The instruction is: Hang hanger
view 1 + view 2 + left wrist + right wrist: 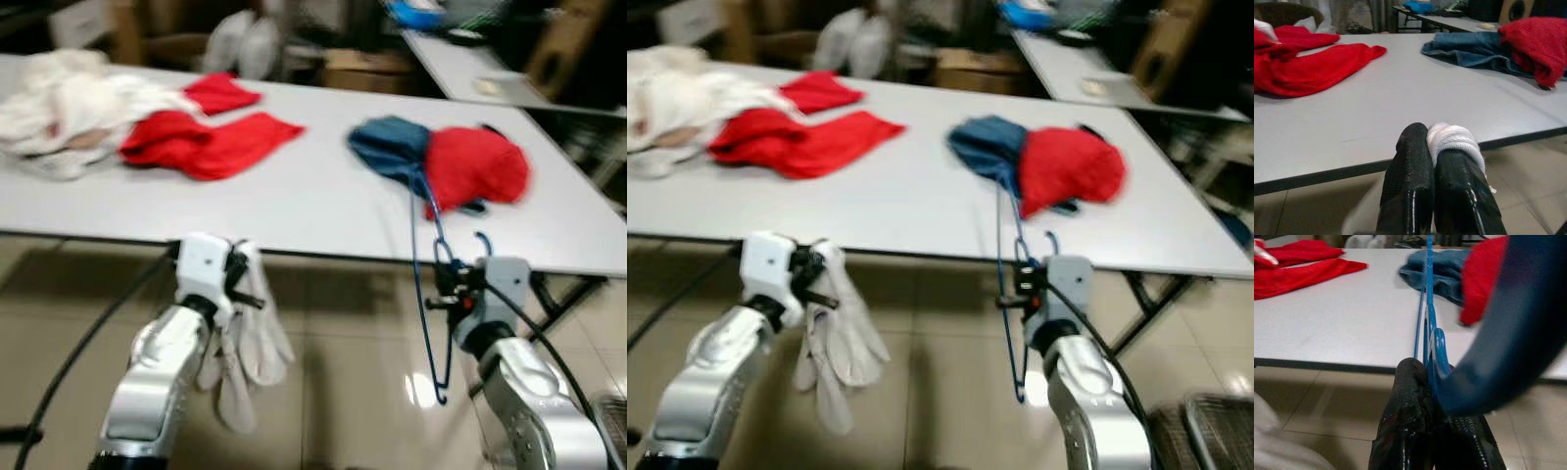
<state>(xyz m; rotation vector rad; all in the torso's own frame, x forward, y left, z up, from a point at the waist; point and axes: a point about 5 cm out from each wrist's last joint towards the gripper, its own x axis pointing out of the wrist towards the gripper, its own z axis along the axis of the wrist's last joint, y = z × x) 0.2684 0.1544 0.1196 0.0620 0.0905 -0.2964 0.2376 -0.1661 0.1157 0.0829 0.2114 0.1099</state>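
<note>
Nearest, at about 7 o'clock, the left tool [238, 279] is clenched on a white cloth [245, 343] that hangs down over the tiled floor [343, 372]. At 5 o'clock the right tool [446, 286] is grasping the blue hanger [428, 323], which stands almost upright just before the edge of the grey surface [313, 196]. Farther, at 1 o'clock, a blue garment [390, 145] touches a red one [475, 164]. At 11 o'clock lie red clothes [211, 132] and white fabric [69, 108]
</note>
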